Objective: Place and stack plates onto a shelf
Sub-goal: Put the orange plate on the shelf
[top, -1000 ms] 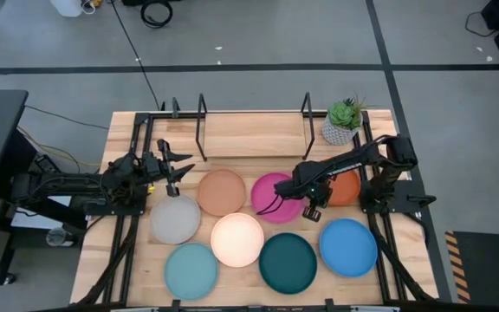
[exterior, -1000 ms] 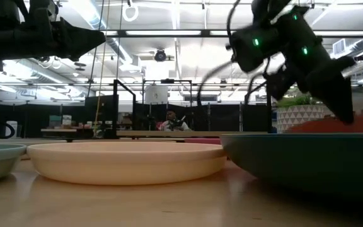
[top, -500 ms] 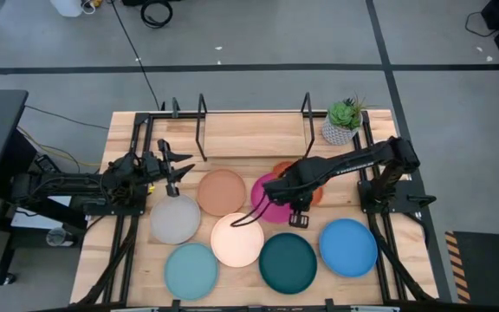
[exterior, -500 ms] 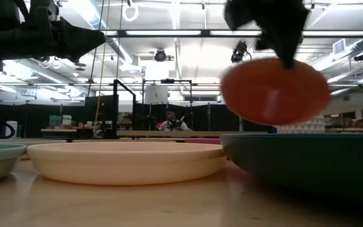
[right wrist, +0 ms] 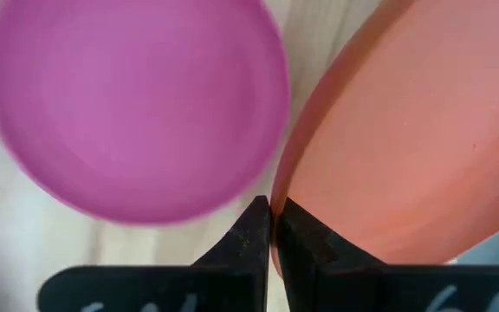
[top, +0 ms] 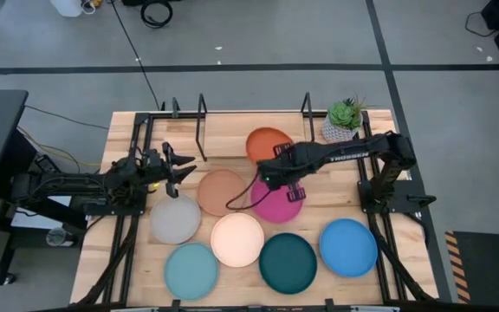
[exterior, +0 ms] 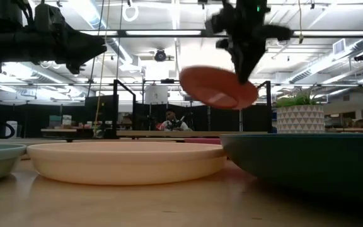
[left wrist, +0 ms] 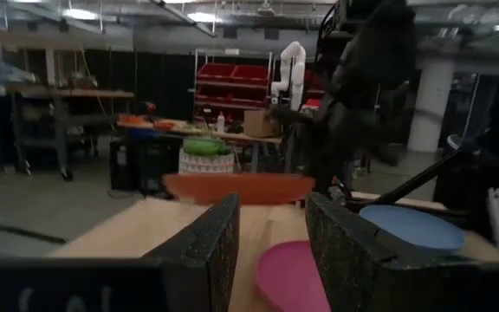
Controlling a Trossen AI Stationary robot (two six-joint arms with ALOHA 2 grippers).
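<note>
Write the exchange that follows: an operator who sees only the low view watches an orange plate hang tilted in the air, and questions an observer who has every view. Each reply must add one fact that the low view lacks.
Operator: Which arm has the orange plate, and how is it gripped?
Observer: The right gripper. Its wrist view shows both fingers pinched shut on the rim of the orange plate.
Operator: What lies under the carried plate?
Observer: From above, the magenta plate lies flat on the table just in front of it, under the right arm.
Operator: And the other arm?
Observer: The left gripper is open and empty, behind the grey plate.
</note>
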